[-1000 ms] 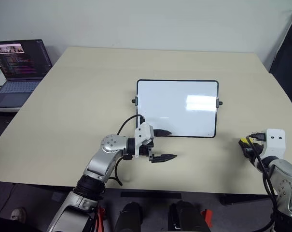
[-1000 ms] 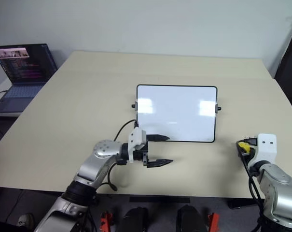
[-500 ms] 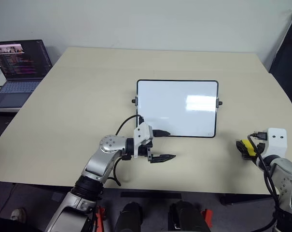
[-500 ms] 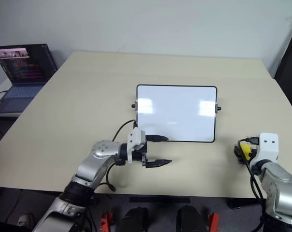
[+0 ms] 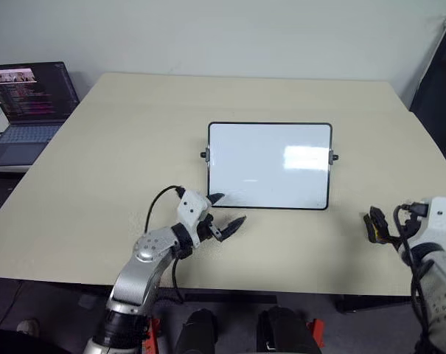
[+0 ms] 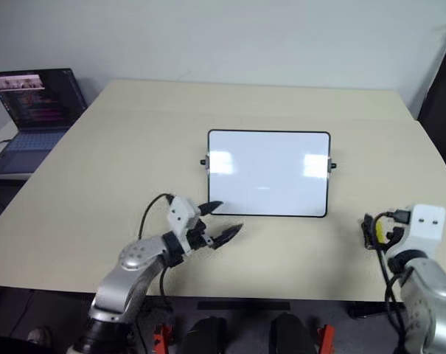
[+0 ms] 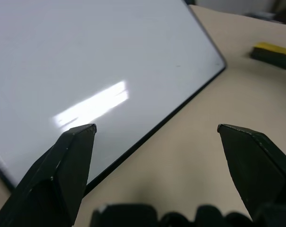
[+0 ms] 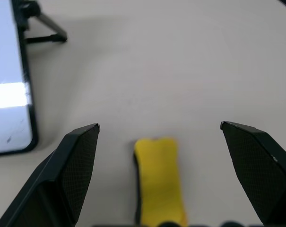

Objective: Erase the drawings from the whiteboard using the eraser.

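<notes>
Both spread: left hand (image 5: pixel 224 215) by whiteboard (image 5: pixel 270 164) corner, right hand (image 8: pixel 159 137) over eraser (image 8: pixel 160 179).

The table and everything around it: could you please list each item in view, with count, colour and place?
table: one, beige, under everything but the laptop.
whiteboard: one, glossy white with a thin black frame and side knobs, at the middle of the table; its face looks wiped clean.
eraser: one, yellow with a black base, lying on the table to the right of the whiteboard, in front of the right gripper.
laptop: one, dark, open with a lit screen, on a separate surface beyond the table's far left corner.
left gripper: one, black fingers, open, empty, by the whiteboard's near left corner.
right gripper: one, black fingers, open, empty, at the table's near right edge.
</notes>
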Motion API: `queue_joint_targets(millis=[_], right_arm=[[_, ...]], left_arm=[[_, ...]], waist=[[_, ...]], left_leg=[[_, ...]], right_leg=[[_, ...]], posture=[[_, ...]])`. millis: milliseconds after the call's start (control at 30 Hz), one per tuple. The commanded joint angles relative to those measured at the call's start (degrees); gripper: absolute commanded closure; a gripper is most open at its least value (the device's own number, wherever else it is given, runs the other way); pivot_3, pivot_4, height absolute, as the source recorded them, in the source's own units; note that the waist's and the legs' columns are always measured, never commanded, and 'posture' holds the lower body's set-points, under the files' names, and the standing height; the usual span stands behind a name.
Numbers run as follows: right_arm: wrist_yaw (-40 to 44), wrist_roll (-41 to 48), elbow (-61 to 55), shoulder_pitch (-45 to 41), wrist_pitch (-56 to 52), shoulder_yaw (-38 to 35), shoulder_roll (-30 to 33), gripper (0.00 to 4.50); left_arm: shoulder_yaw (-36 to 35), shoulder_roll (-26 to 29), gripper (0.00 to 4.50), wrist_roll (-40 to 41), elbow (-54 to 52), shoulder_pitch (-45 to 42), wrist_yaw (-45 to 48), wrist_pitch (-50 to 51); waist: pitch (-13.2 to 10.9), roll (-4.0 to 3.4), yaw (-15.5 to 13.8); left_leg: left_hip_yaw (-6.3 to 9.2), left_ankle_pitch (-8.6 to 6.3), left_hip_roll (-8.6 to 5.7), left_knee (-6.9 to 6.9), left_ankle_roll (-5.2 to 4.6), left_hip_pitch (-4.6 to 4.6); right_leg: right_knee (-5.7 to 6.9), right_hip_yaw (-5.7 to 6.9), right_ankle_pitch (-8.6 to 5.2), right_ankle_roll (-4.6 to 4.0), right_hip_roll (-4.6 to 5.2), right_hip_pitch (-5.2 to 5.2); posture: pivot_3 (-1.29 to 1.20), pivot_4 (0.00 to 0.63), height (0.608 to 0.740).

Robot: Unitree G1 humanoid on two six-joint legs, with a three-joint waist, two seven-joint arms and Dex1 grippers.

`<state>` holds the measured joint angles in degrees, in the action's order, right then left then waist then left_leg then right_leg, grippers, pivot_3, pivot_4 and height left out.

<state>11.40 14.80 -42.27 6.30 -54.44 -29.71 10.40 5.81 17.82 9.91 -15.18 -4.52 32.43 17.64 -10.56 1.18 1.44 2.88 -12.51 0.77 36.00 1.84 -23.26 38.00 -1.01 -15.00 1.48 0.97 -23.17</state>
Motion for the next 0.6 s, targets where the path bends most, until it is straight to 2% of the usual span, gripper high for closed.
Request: queue_joint_targets(millis=[33, 167, 267, 400, 600], right_arm=[[1.9, -0.2, -1.2, 5.4, 13.1, 2.7, -2.6, 0.01], [2.5, -5.0, 0.0, 14.7, 30.0, 7.6, -5.5, 0.01], [1.8, -7.1, 0.9, 18.3, 36.5, 9.4, -5.9, 0.01], [-0.4, -11.0, 2.3, 22.7, 42.2, 12.7, -7.3, 0.01], [-3.8, -13.7, 3.5, 23.7, 43.6, 12.2, -6.7, 0.01]], left_arm=[[-0.8, -1.4, 0.0, -4.2, -4.3, 3.0, -7.6, 0.0], [-1.9, -4.6, 0.0, -9.9, -8.5, 10.1, -17.6, -2.2], [-1.8, -7.2, 0.0, -10.8, -10.1, 13.2, -21.1, -2.0], [-1.4, -9.9, 0.0, -11.2, -10.6, 17.1, -23.9, -3.5], [0.9, -11.9, 0.0, -12.1, -10.7, 19.6, -25.4, -4.8]], waist=[[0.0, -0.03, 0.1], [0.0, -0.02, 0.1], [0.0, -0.03, 0.1], [0.1, -0.01, 0.1], [0.1, -0.01, 0.0]], left_leg=[[-0.04, 0.0, -0.02, 0.0, 0.0, 0.01], [-0.14, 0.0, -0.05, 0.04, 0.0, 0.15], [-0.14, -0.01, 0.01, -0.02, 0.01, 0.22], [-0.12, -0.01, 0.06, 0.01, 0.02, 0.26], [-0.11, -0.03, 0.05, -0.01, 0.04, 0.23]], right_leg=[[0.0, 0.0, 0.0, 0.0, 0.03, -0.01], [-0.03, -0.04, 0.05, 0.1, 0.13, 0.04], [-0.05, -0.09, -0.07, -0.1, 0.26, 0.03], [-0.04, -0.06, -0.18, -0.31, 0.3, 0.07], [-0.06, -0.05, -0.22, -0.36, 0.33, 0.03]], posture=[[0.0, 0.15, 0.74], [0.0, 0.15, 0.74], [0.0, 0.15, 0.74], [0.0, 0.15, 0.74], [0.0, 0.15, 0.74]])
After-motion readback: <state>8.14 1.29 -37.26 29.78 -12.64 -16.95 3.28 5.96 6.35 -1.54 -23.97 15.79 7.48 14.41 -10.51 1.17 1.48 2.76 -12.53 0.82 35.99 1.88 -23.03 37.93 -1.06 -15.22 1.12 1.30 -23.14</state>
